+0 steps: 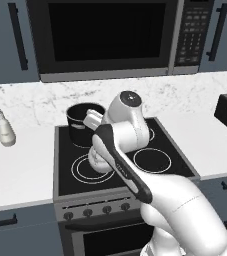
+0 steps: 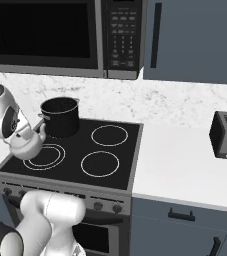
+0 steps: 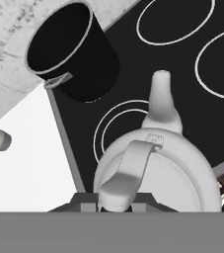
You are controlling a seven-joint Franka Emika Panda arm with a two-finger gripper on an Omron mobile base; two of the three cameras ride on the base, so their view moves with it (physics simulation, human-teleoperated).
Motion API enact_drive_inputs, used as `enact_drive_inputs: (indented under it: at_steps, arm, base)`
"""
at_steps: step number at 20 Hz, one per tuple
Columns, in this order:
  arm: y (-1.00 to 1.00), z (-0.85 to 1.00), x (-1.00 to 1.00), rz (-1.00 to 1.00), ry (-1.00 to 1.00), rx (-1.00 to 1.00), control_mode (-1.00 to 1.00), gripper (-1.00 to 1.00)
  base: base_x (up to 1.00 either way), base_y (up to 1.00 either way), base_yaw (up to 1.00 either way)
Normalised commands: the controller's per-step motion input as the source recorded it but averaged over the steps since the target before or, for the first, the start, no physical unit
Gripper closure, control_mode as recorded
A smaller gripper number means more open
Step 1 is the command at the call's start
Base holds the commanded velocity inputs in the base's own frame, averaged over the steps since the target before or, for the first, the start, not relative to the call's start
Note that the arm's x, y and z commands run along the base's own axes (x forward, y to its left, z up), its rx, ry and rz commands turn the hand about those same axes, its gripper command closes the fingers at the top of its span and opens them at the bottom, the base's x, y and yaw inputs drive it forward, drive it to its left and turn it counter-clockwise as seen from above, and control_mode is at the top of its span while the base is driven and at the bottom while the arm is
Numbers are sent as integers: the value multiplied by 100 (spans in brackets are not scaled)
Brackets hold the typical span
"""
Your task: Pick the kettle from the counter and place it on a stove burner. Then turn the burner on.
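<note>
Small silvery-grey metal kettle with curved spout, hanging by its arched top handle over the double-ringed burner circle at the front left of the black glass cooktop. Jaws closed on that handle, judging from the hand view. Beside it, further back, tall black pot. White marbled surface alongside.

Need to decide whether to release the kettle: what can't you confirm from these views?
- Gripper fingers: hand view, hidden under the kettle handle and the grey band.
- Kettle base and any gap to the stove burner: left base view, arm covers it.
- Knob positions: too small to read.
</note>
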Motion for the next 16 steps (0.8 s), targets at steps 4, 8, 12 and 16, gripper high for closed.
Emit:
enact_drive_inputs:
  at_steps: [4,8,12,16]
  arm:
    - [14,-4,16,0,0,0,-100,100]
    - [0,-28,51,0,0,0,-100,100]
    - [-12,-28,33,0,0,7,-100,100]
    - [1,-10,0,0,4,12,-100,100]
  base:
    - [0,0,0]
    - [0,0,0]
    - [0,0,0]
    - [0,0,0]
